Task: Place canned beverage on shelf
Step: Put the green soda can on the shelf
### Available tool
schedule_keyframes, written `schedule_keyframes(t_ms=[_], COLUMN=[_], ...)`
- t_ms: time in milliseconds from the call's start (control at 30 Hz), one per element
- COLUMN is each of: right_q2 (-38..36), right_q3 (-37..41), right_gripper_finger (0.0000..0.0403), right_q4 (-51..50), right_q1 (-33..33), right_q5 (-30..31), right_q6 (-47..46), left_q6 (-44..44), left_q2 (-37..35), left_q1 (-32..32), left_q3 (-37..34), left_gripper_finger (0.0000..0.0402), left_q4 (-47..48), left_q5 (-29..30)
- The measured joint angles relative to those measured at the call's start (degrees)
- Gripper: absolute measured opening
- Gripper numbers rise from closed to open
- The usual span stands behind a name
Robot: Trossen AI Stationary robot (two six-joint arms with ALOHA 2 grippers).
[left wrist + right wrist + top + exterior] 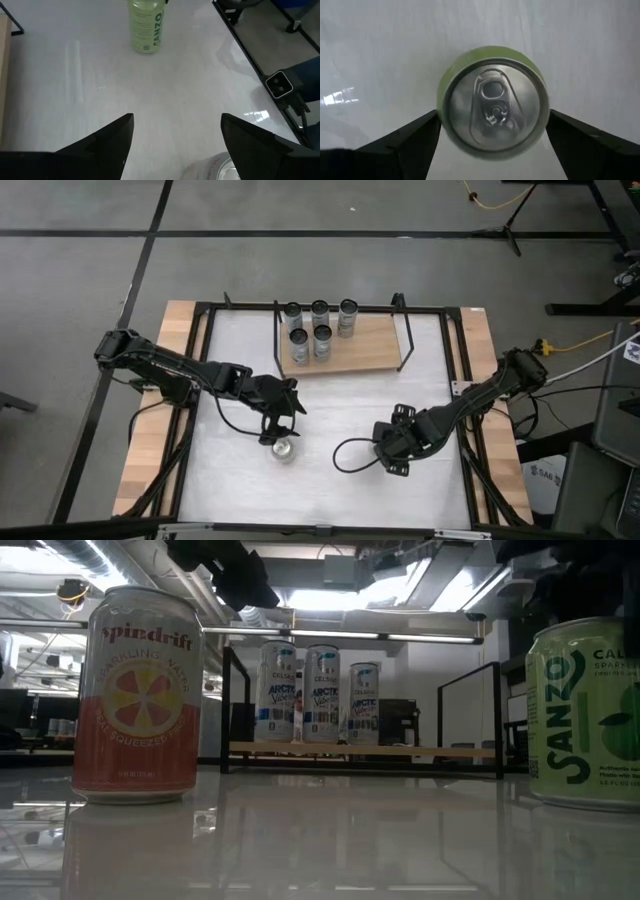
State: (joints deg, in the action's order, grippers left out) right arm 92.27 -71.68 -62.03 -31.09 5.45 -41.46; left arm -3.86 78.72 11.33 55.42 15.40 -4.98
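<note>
With five silver cans [318,330] already on the light-wood shelf [372,350], two stay on the white surface [330,490]. Right gripper [490,131], jaws wide, straddles the green Sanzo can [492,102]. Left gripper [175,145], jaws wide and empty, hovers by the orange Spindrift can [137,695].

- Five cans [318,329] crowding the shelf [372,348] at its left end; right half bare.
- Open tabletop [340,405] between shelf and both arms.
- Black wire uprights [405,330] bounding the ends.

Below my right claw sits a lime-green can [492,105] with a silver lid; the other can [137,695] is white over orange-red, with a citrus slice.
</note>
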Motion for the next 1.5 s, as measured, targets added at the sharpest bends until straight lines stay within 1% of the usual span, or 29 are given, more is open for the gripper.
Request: schedule_keyframes(t_ms=[200,333,467,800,1267,1367,1500], right_q2=[0.0,0.02,0.02,0.02,0.1,0.28,0.28], right_q3=[2.62,3.51,3.62,3.65,3.65,3.65,3.65], right_gripper_finger=[0.0344,0.0344,0.0344,0.0344,0.0344,0.0336,0.0305], right_q4=[4.02,6.49,6.89,9.85,9.72,9.65,9.63], right_q1=[0.0,-0.02,-0.02,-0.02,-0.02,-0.02,0.0], right_q5=[0.17,2.71,4.31,5.07,5.0,4.98,4.1], right_q6=[3.42,5.83,5.89,5.89,5.96,5.98,5.99], left_q6=[0.0,-0.06,-0.33,-0.48,-0.48,-0.48,-0.48], left_q2=[0.0,0.0,0.0,0.0,0.0,0.0,0.0], left_q1=[-0.07,-0.07,-0.07,-0.07,-0.07,-0.07,-0.07], left_q3=[0.0,0.0,0.0,0.0,0.0,0.0,0.0], left_gripper_finger=[0.0292,0.0292,0.0292,0.0292,0.0292,0.0292,0.0292], left_q4=[0.0,-0.02,-0.02,-0.02,-0.02,-0.02,0.0], left_q5=[0.01,0.01,0.01,0.01,0.01,0.02,0.03])
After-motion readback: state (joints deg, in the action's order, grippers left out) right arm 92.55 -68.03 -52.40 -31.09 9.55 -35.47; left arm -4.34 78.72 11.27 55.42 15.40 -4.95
